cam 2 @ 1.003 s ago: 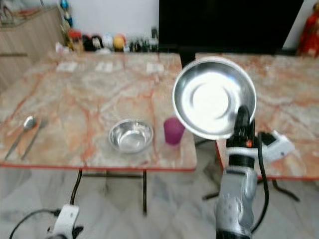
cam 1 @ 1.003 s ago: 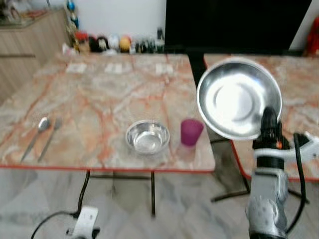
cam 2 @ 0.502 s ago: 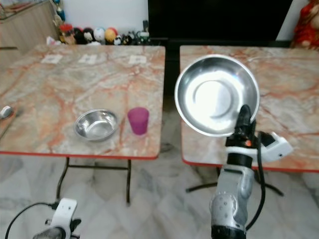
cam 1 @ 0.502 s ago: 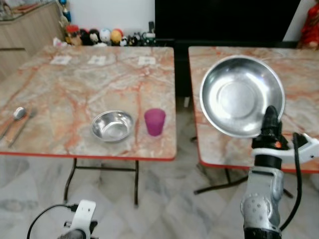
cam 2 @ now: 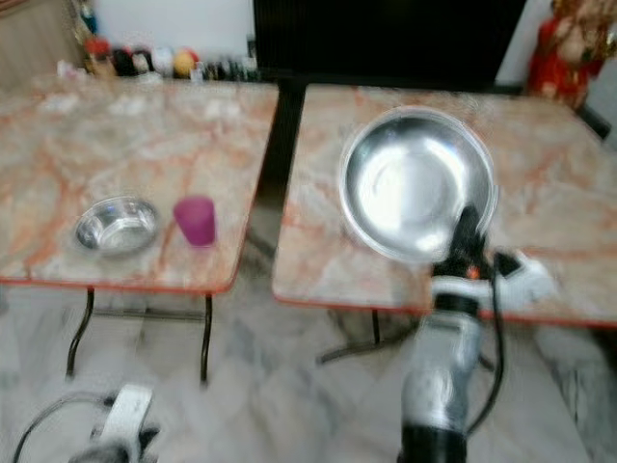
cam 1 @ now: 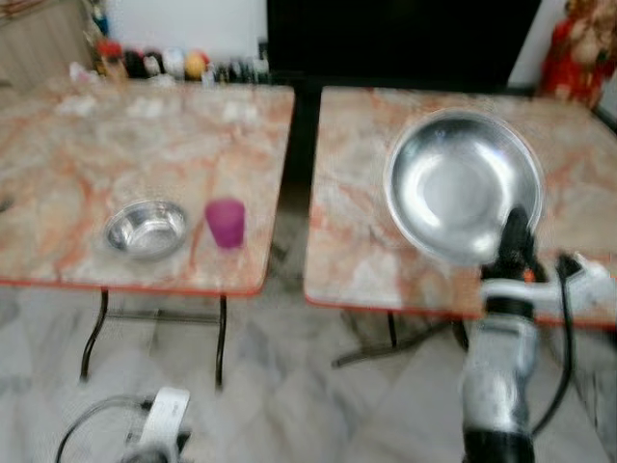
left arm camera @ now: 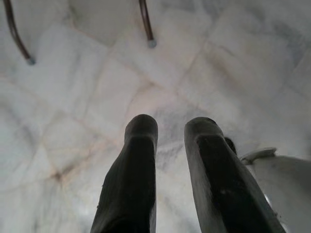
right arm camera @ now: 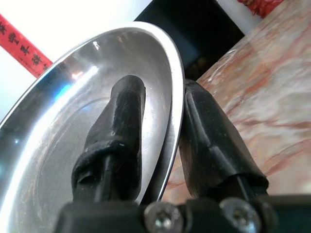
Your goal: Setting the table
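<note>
The right gripper (right arm camera: 163, 141), jaws clamped on a steel plate's (cam 1: 463, 183) rim, holds it upright above the right table (cam 1: 357, 251), not yet set down, while a bowl (cam 1: 147, 228) and cup (cam 1: 227, 222) already sit on the left table (cam 1: 58, 174) and the left gripper (left arm camera: 170, 150) hangs empty, jaws slightly apart.

The robot's silver metal right arm (cam 1: 496, 371) was a rounded tube, darkening to black at its base. Above it sat a black wrist section with a small orange mark, flanked by a white bracket and a looping black cable (cam 1: 561, 357). Two silver screw heads (right arm camera: 163, 217) sat behind the long matte-black fingers (right arm camera: 114, 138). The left gripper (left arm camera: 170, 133) had two rounded black fingers, with a white housing just beside them.
</note>
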`<state>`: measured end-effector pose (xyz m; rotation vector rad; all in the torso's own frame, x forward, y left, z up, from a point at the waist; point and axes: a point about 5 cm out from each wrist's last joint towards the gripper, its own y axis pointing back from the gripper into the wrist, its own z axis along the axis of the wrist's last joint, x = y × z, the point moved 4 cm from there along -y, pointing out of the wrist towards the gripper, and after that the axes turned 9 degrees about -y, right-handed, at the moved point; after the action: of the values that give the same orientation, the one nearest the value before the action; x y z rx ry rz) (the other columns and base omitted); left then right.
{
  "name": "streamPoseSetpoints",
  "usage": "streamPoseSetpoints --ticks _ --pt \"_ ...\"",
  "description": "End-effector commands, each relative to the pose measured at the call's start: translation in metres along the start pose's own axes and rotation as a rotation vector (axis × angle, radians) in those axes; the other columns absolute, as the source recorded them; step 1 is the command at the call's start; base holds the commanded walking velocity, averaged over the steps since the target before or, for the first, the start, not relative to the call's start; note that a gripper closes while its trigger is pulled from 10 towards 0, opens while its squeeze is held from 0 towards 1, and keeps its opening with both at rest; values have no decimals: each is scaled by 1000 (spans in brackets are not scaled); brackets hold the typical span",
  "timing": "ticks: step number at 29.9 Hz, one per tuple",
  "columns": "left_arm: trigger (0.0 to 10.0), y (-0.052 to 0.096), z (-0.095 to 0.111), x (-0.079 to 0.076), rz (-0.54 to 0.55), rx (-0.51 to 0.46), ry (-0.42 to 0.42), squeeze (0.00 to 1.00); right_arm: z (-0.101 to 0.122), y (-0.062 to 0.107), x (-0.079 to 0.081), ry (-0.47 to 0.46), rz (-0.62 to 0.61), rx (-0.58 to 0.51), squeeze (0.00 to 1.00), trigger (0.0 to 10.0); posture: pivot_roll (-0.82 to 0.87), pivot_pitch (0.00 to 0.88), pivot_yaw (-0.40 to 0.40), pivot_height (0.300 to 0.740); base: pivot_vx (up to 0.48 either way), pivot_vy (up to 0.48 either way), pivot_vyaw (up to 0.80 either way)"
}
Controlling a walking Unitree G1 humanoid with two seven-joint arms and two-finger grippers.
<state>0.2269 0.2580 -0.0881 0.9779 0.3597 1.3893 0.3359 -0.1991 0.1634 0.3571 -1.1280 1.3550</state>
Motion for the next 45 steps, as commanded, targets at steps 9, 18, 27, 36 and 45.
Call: streamPoseSetpoints --ticks 9,18,27,36,45 --pt "10000 4 -20 -10 -25 47 -16 0 23 10 -25 67 -89 -50 0 10000 132 0 -9 740 0 -291 0" --pt "10000 5 -22 -10 -24 43 -10 0 26 15 -37 74 -133 -60 0 10000 135 0 4 740 0 0 0" --pt "10000 4 -17 -14 -46 26 -25 0 28 23 -37 81 -149 -61 0 10000 116 0 8 740 0 0 0" --pt "10000 4 -14 -14 -50 19 -30 0 33 23 -41 93 -178 -76 0 10000 119 0 4 740 0 0 0" --pt "10000 5 -20 -13 -47 30 -19 0 28 21 -43 98 -207 -61 0 10000 117 19 -1 740 300 0 0"
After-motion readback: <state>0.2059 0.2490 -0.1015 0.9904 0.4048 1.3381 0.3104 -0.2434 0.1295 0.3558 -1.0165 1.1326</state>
